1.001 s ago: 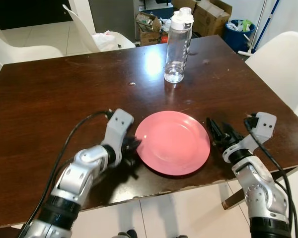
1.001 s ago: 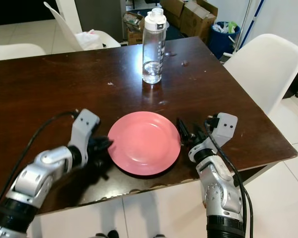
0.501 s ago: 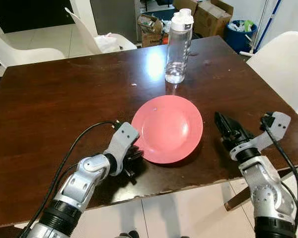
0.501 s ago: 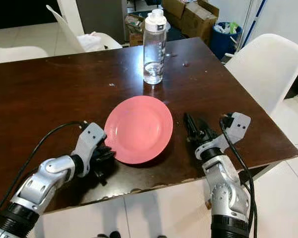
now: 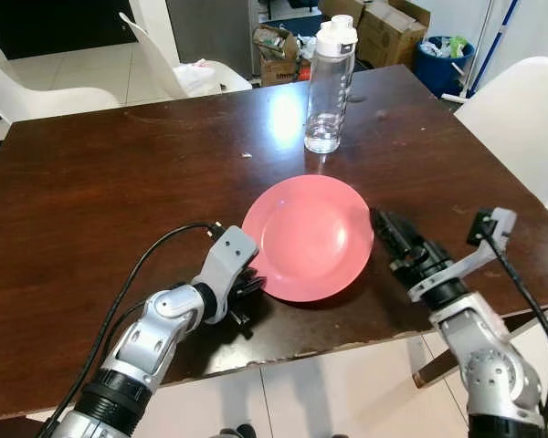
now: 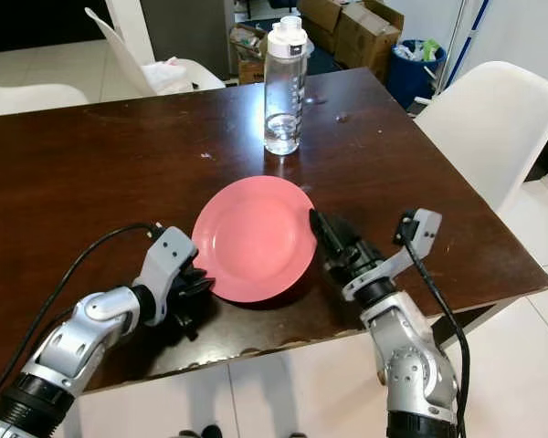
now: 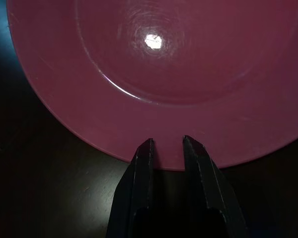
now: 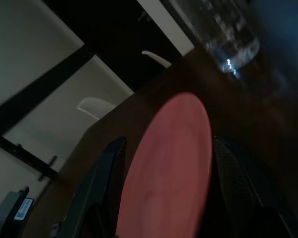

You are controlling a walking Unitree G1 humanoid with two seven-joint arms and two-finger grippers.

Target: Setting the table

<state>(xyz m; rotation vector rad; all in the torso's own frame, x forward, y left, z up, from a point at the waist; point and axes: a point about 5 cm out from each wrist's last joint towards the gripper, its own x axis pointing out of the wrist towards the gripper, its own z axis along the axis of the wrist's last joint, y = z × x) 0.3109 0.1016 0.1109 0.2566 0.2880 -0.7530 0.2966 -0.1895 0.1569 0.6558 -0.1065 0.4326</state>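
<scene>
Two grippers frame the pink plate [image 5: 309,236] in our left eye view: the left gripper [image 5: 248,285] sits at its seven o'clock rim, while the right gripper [image 5: 390,239] has swung in from well clear to just beside the three o'clock edge. The plate has not shifted in the last half second and lies on the dark table [image 5: 91,192], with the water bottle [image 5: 330,78] at its twelve o'clock.

Our left wrist view shows the two black fingers [image 7: 143,163] nearly together at the plate's rim; whether they pinch it we cannot tell.

Our right wrist view shows the fingers [image 8: 111,168] spread wide either side of the plate, gripping nothing. We judge a two-handed repositioning is being prepared.
</scene>
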